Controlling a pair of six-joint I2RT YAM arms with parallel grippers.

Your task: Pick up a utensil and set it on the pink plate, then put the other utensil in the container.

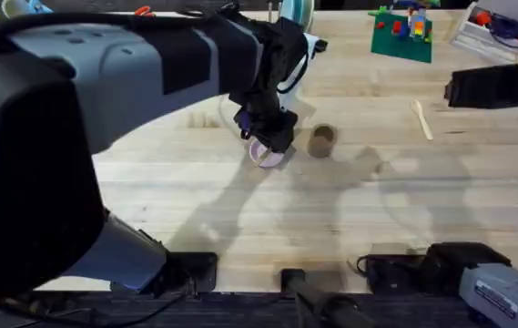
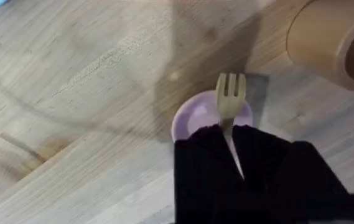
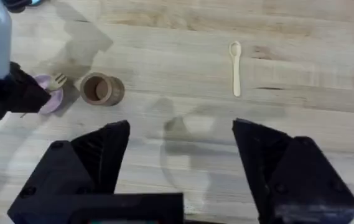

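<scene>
One fork [image 2: 230, 96] in the left jaws' pinch over one pink plate [image 2: 196, 118]; one spoon [image 3: 235, 66], one cup [image 3: 101, 89]; right jaws wide apart.

My table [image 1: 240, 210] is pale wood with lines and a few dark marks in it. The fork [image 2: 230, 99] I hold is light wood, smooth and not shiny. The pink plate [image 2: 192, 118] looks like smooth plastic. The cup [image 3: 101, 89] looks like brown wood. The spoon [image 3: 235, 65] is pale wood too. My fingers [image 2: 208, 168] are black and dull.
</scene>
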